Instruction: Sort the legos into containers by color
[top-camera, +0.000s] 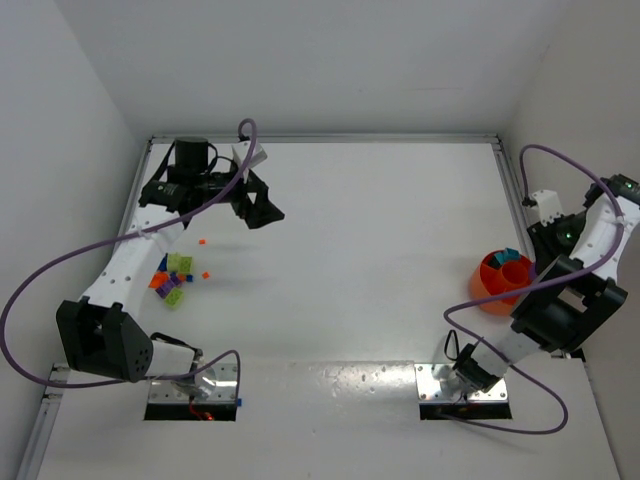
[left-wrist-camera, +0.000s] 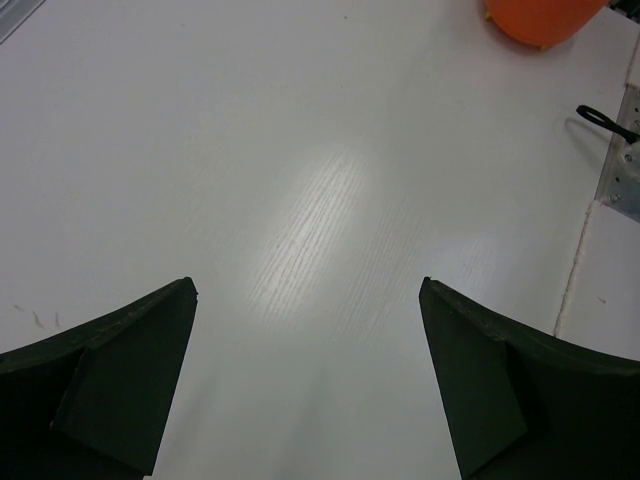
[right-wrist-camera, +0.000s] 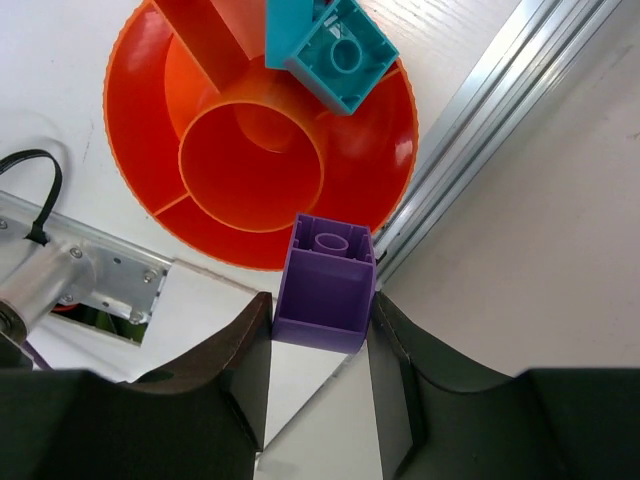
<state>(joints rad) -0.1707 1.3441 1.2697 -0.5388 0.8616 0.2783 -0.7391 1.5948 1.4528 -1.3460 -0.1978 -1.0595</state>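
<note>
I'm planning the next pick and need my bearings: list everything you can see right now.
loose bricks: several, lime green, orange, purple and blue; piled on the table's left side, by the left arm
purple brick: one, purple; held in the right jaws at the bowl's rim
cyan brick: at least one, cyan; in a ring compartment of the bowl
orange bowl: one, orange; near the table's right edge
table: one, white
rail: one, silver; beside the bowl
left arm: one, white and black; jaws wide open and empty, over the table
right arm: one, white and black; jaws shut on the purple brick
</note>
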